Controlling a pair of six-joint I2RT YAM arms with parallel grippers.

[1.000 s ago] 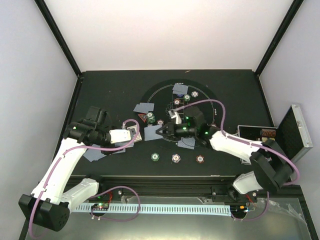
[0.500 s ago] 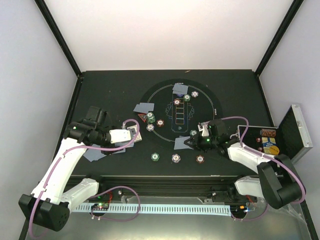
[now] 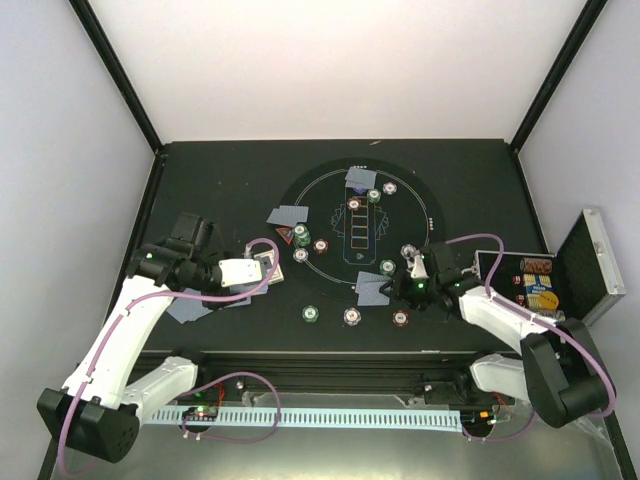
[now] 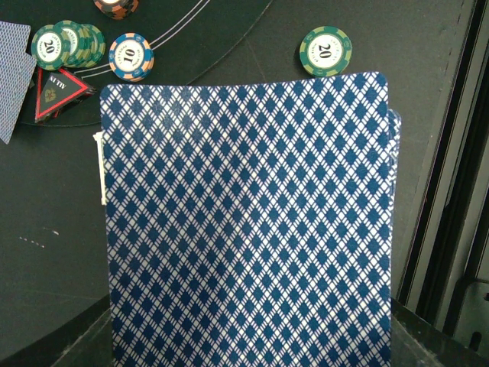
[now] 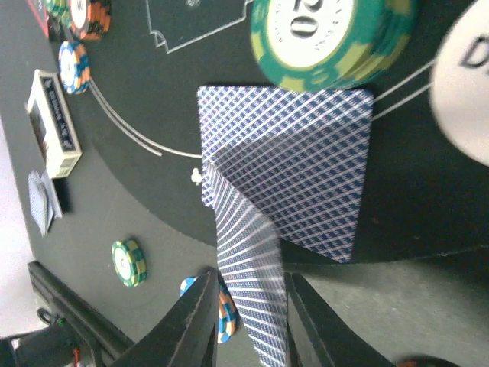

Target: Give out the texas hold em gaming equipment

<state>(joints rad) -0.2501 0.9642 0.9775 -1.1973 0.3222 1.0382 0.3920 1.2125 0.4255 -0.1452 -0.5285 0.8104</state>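
Observation:
My left gripper (image 3: pixel 256 268) is shut on the deck of blue-backed cards (image 3: pixel 266 264); the top card's back (image 4: pixel 244 222) fills the left wrist view and hides the fingers. My right gripper (image 3: pixel 398 290) is low over the round felt's near right rim. Its jaws stand a little apart, and a bent, blurred card (image 5: pixel 248 260) lies loose between them, its far end on a flat card (image 5: pixel 306 168). A green chip (image 5: pixel 328 34) and a white button (image 5: pixel 467 99) lie just beyond. Green (image 3: pixel 311 314), purple-white (image 3: pixel 352 316) and red-brown (image 3: pixel 401 318) chips sit in a near row.
A red triangle marker (image 3: pixel 286 236) and chips (image 3: pixel 301 237) lie at the felt's left; cards and chips (image 3: pixel 358 180) lie at its far side. Two cards (image 3: pixel 188 308) lie under my left arm. The open silver case (image 3: pixel 590 262) stands at the right edge.
My right gripper carried a card from the deck at the left gripper rightward to the felt's near right rim and has lowered it onto the card there. The left arm has not moved.

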